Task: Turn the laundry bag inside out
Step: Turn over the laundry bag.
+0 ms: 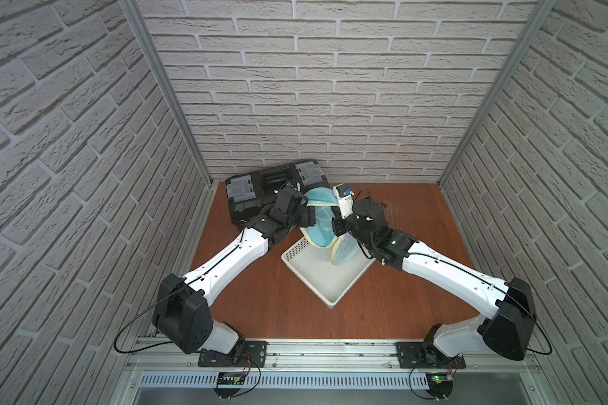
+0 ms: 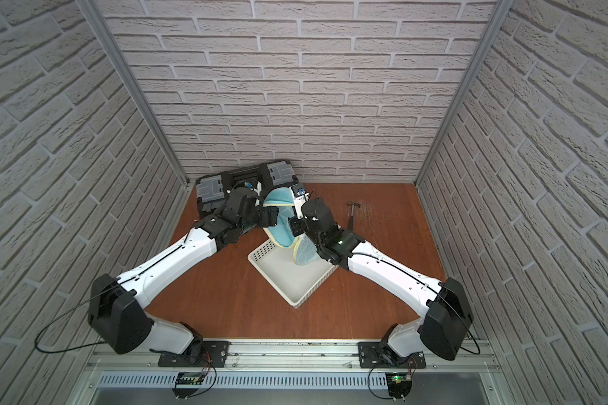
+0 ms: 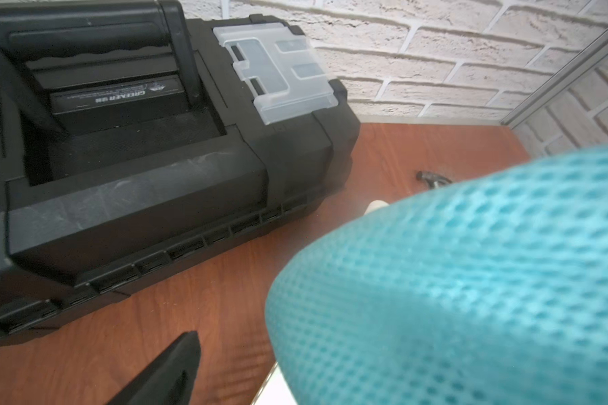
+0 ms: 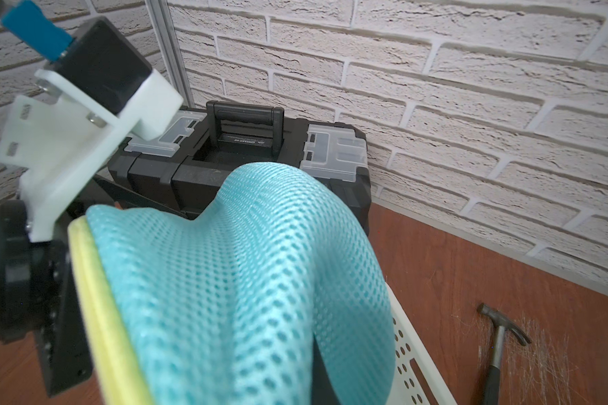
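Note:
The laundry bag (image 1: 322, 224) (image 2: 284, 224), light-blue mesh with yellow trim, hangs crumpled between the two grippers above a white basket. One of its round ends (image 1: 344, 254) dangles into the basket. My right gripper (image 1: 337, 226) (image 2: 293, 228) is shut on a fold of the mesh (image 4: 243, 280); a dark finger (image 4: 325, 371) shows between the folds. My left gripper (image 1: 311, 210) (image 2: 272, 214) stands open at the bag's left side. In the left wrist view one black finger (image 3: 176, 368) is clear of the mesh (image 3: 453, 280), which hides the other finger.
The white perforated basket (image 1: 295, 252) (image 2: 260, 254) (image 4: 404, 350) sits mid-table under the bag. A black toolbox (image 1: 260, 186) (image 3: 137, 175) (image 4: 225, 168) lies against the back wall on the left. A hammer (image 2: 351, 214) (image 4: 499, 350) lies on the table to the right.

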`<act>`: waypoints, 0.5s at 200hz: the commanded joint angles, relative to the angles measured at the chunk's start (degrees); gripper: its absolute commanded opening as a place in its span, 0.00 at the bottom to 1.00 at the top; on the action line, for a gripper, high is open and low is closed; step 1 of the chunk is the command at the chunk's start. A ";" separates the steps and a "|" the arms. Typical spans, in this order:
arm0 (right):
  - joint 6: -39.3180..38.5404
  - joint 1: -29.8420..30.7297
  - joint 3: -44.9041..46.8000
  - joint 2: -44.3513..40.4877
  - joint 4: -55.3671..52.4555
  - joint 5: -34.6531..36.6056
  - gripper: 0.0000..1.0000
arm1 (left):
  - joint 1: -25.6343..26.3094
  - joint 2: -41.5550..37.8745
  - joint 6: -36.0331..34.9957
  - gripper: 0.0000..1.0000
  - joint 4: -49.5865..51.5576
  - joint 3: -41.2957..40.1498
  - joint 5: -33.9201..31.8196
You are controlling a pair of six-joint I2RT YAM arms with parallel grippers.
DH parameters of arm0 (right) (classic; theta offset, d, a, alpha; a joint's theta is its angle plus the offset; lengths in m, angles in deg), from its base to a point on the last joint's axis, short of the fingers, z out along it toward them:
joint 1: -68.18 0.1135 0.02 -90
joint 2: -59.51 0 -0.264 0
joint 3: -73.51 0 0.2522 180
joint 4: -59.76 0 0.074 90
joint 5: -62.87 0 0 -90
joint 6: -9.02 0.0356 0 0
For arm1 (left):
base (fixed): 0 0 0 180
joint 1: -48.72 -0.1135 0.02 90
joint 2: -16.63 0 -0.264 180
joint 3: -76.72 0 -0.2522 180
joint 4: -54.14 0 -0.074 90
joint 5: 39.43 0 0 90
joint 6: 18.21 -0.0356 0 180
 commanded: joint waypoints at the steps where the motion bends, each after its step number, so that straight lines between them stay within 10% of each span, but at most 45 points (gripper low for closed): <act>1: 3.33 -1.42 0.42 -2.87 1.20 -2.61 0.03 | -0.47 0.62 2.06 0.83 -8.00 -1.41 2.76; 100: 11.17 -6.97 4.33 -5.11 3.93 -12.71 0.03 | -2.98 -0.43 3.27 0.35 -16.32 -5.00 15.34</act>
